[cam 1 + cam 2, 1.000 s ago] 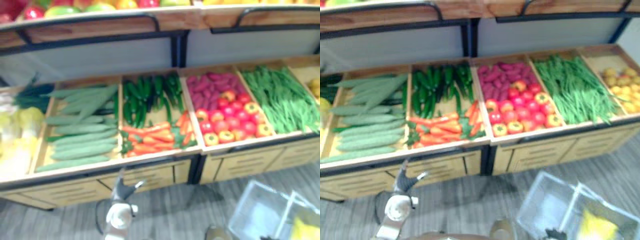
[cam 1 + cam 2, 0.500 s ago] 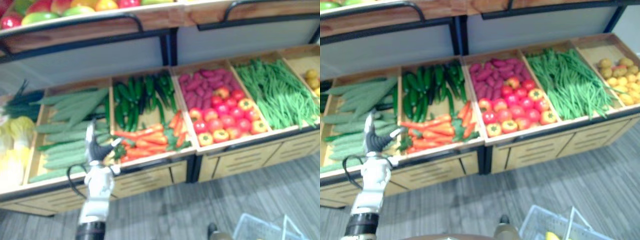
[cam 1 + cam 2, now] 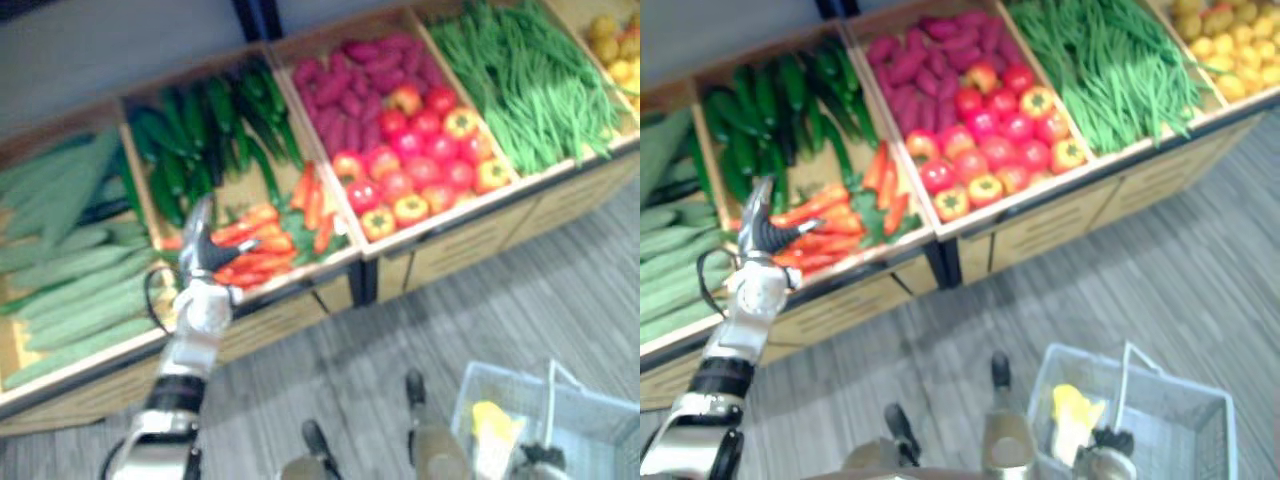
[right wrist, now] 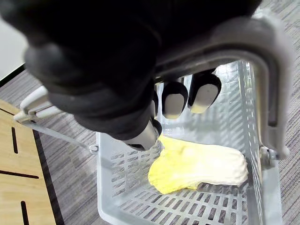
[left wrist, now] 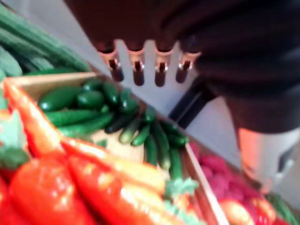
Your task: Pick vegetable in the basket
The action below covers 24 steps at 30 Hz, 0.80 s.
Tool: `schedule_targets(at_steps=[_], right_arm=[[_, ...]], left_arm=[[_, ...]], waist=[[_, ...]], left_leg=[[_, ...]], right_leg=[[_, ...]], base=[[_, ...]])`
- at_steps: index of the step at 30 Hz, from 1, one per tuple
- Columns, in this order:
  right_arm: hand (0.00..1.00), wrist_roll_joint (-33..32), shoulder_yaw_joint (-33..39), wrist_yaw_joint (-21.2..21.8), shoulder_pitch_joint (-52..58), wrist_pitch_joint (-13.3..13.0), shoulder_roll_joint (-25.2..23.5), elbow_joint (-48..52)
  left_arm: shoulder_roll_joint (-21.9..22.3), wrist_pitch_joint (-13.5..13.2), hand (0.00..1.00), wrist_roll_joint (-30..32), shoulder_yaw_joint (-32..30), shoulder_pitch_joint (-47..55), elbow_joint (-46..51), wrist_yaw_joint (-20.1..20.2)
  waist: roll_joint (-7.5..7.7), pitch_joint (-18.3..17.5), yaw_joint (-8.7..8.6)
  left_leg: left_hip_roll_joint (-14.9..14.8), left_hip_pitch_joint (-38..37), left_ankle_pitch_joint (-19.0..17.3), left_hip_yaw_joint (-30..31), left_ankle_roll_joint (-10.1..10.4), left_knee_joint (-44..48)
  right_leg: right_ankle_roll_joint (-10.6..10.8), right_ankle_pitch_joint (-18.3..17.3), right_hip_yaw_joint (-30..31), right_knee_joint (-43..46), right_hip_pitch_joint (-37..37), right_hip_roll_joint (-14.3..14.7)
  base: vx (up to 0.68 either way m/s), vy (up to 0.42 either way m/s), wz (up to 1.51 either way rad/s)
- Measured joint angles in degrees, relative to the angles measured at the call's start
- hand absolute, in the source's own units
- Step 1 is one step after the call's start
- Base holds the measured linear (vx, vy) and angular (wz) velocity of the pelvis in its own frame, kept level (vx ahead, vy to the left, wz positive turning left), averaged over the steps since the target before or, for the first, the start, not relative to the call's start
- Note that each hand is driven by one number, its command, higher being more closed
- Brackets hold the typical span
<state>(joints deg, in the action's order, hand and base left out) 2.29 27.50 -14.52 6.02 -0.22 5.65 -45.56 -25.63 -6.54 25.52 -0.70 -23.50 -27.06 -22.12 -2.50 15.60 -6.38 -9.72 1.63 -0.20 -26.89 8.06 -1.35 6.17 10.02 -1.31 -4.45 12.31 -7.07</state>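
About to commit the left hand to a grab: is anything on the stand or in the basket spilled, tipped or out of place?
Nothing stands out. The carrots by the open left hand lie inside their own compartment, and the basket hangs upright from the right hand with one yellow leafy vegetable lying in it.

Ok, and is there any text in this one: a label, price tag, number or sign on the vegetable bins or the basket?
None can be read. The wooden bins and the drawer fronts under them carry no tag, number or sign, and the basket held by the right hand is plain mesh with no label showing.
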Motion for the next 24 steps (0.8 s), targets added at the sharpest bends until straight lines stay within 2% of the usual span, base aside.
schedule_targets(at_steps=[4, 10, 11, 17, 21, 24], right_arm=[[1.0, -0.1, -1.4, -1.3, -2.1, -0.9, -0.1, 0.7], [1.0, -1.5, -2.8, -2.3, -4.6, -2.8, 0.1, 3.1], [1.0, -2.6, -3.2, -2.7, -4.9, -3.1, 0.1, 3.4], [1.0, -5.2, -3.4, -2.9, -6.4, -4.0, 0.0, 4.7], [1.0, -6.8, -4.4, -2.5, -6.4, -3.9, 0.1, 6.3], [1.0, -6.8, -5.6, -2.4, -6.3, -3.9, -0.1, 7.5]], left_arm=[[-3.6, 0.8, 0.0, 3.6, 3.5, -4.6, -5.7, 0.1], [-7.6, 2.2, 0.0, 8.5, 7.5, -13.3, -15.6, 0.2], [-8.5, 2.7, 1.0, 11.3, 7.9, -14.8, -17.0, 0.0], [-10.7, 4.7, 1.0, 20.3, 9.7, -20.4, -21.0, 1.0], [-10.6, 6.2, 1.0, 23.0, 9.6, -21.6, -21.3, 4.0], [-10.5, 6.5, 1.0, 23.0, 9.4, -21.9, -20.6, 4.1]], waist=[[0.68, 2.2, -1.12], [1.04, 6.8, -1.31], [1.06, 7.1, -1.33], [1.15, 8.9, -1.07], [1.18, 9.1, -0.9], [1.13, 9.2, -0.88]], left_leg=[[0.0, 1.2, -0.4, -1.1, 0.1, 0.8], [-0.2, 3.2, -1.5, -2.6, -0.2, 3.2], [-0.4, 4.1, -1.9, -2.9, -0.2, 3.8], [-1.4, 5.2, -2.9, -4.4, 0.0, 5.9], [-2.1, 5.3, -3.6, -5.7, 0.3, 6.8], [-2.5, 5.2, -4.0, -5.9, 0.4, 7.5]], right_leg=[[0.0, 0.4, 1.4, 0.0, 1.7, 0.1], [0.1, 1.1, 3.3, 0.3, 4.0, 0.1], [0.1, 1.1, 3.7, 0.6, 4.9, 0.2], [0.2, 1.1, 5.2, 1.3, 6.4, 0.7], [0.2, 1.1, 6.0, 1.4, 6.7, 0.9], [0.2, 1.1, 6.0, 1.4, 6.6, 1.0]], base=[[0.02, -0.01, -0.18], [0.0, -0.017, -0.13], [-0.02, -0.026, -0.09], [-0.01, -0.029, -0.13], [0.01, -0.021, -0.12], [0.01, -0.001, -0.05]])
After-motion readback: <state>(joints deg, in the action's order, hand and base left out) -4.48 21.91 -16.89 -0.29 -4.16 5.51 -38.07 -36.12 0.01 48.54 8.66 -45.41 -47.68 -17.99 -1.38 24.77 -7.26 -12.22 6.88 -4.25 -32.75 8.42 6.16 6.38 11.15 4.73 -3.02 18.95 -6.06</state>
